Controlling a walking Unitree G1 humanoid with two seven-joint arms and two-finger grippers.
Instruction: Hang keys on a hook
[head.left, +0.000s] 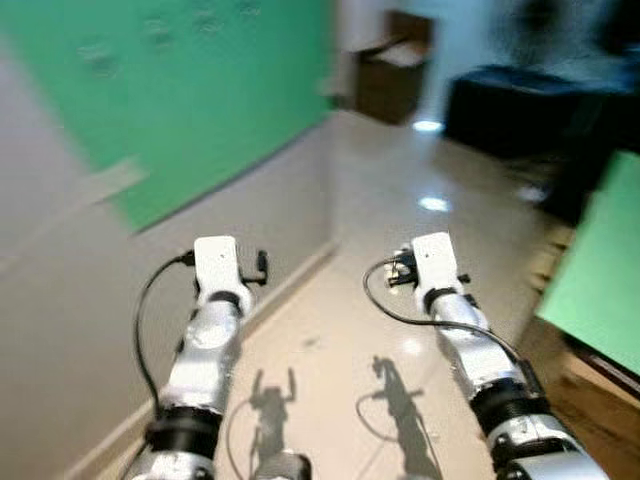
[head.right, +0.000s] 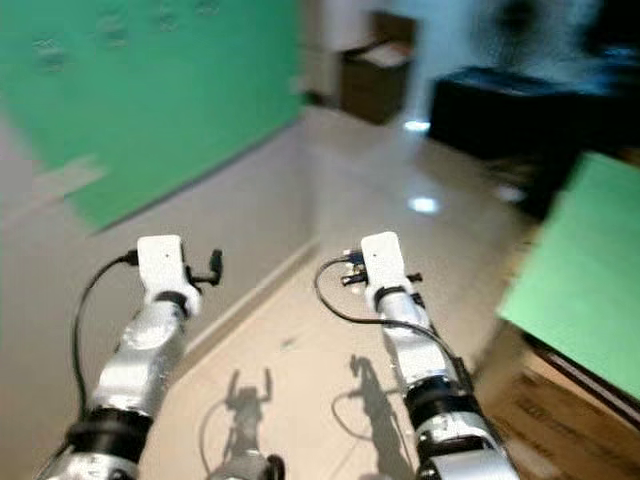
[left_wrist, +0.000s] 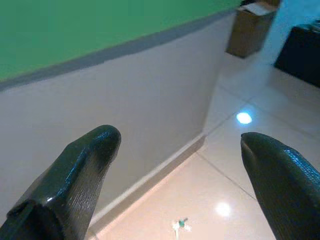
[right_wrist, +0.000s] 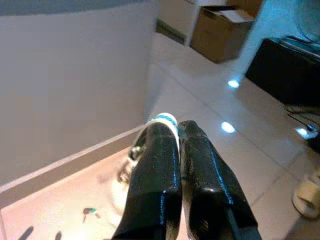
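Keys (right_wrist: 129, 165) hang at the tip of my right fingers (right_wrist: 155, 170), a white and teal tag pinched between the pads and the metal dangling just beside them. These fingers are pressed together with no gap, which I judge keeps the bunch from slipping while I walk. My left fingers (left_wrist: 85, 165) are spread wide and hold nothing, free to help at the hook. Both arms point forward along the wall (head.left: 60, 300) with its green panel (head.left: 200, 90); any hook there is too blurred to make out.
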